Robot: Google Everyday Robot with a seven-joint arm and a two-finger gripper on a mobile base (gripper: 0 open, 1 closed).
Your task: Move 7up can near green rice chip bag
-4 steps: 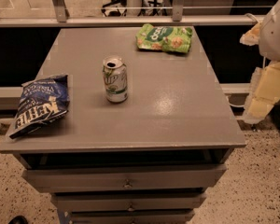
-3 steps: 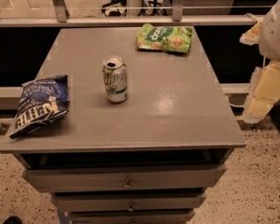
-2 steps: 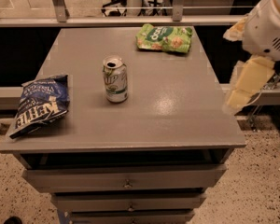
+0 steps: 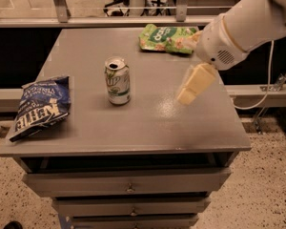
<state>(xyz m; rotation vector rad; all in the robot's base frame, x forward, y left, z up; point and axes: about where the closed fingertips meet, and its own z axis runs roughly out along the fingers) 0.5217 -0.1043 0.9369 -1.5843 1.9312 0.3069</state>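
Observation:
The 7up can stands upright on the grey tabletop, left of its middle, with its silver top open. The green rice chip bag lies flat at the table's far edge, right of middle, partly hidden by my arm. My cream-coloured gripper hangs over the right part of the table, pointing down and to the left. It is well to the right of the can and in front of the green bag, and it touches neither.
A dark blue Kettle chip bag lies at the table's left edge. My white arm reaches in from the upper right. Drawers sit below the tabletop. A rail and glass run behind the table.
My arm and gripper have swung left, from beyond the table's right edge to over its right part. The can and both bags have not moved.

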